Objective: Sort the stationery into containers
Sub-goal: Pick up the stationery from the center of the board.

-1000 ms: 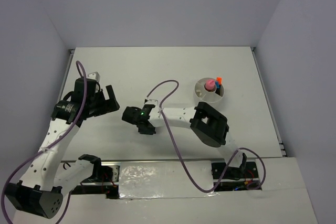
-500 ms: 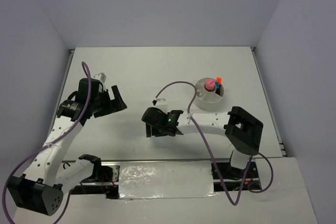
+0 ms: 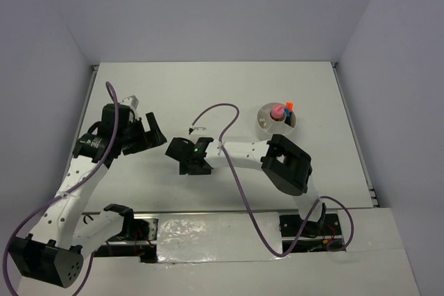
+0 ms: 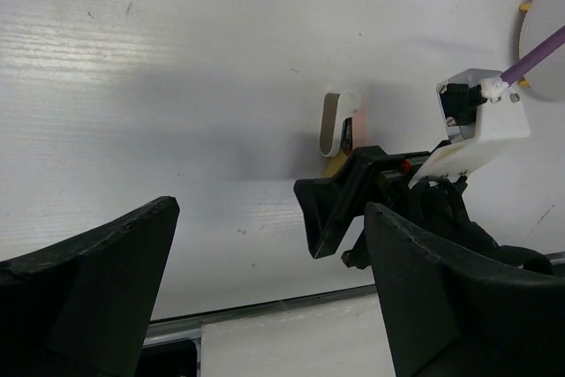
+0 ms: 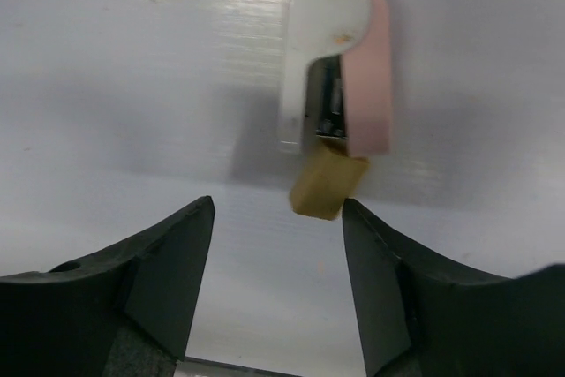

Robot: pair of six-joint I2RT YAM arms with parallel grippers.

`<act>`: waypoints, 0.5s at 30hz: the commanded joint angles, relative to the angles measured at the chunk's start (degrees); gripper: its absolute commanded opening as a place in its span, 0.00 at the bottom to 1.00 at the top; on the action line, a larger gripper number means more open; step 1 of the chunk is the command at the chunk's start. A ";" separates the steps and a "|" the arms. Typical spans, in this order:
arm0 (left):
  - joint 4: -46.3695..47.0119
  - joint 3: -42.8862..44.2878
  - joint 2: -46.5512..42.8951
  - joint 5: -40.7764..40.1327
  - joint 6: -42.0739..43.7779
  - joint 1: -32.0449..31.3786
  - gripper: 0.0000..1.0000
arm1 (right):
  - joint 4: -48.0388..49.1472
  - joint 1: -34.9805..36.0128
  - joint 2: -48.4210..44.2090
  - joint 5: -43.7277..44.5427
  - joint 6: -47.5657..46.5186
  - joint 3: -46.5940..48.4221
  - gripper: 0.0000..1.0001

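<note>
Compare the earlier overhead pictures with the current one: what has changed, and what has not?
The right tool swung right, then back left; its jaws now stand open, facing the pink-and-white stapler and tan piece. The left tool barely shifted, open. The tub stayed put.

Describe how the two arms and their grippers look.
Both arms have white perforated links with black joint housings: the left arm and right arm. A purple cable loops along each. The left gripper and right gripper are black with broad wedge-shaped fingers; a green light glows on the right wrist.
</note>
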 commanded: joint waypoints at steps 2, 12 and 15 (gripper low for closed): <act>0.35 0.88 -1.92 -0.87 0.69 -0.23 0.99 | -10.26 -0.41 2.07 4.99 5.83 1.89 0.65; 2.55 -0.45 -1.13 1.50 0.43 -0.23 0.99 | -5.10 -0.58 -0.38 3.77 5.32 -3.99 0.47; 2.81 -0.01 -0.69 1.94 0.52 -0.23 0.99 | -1.84 -1.02 -0.21 2.63 4.09 -5.49 0.46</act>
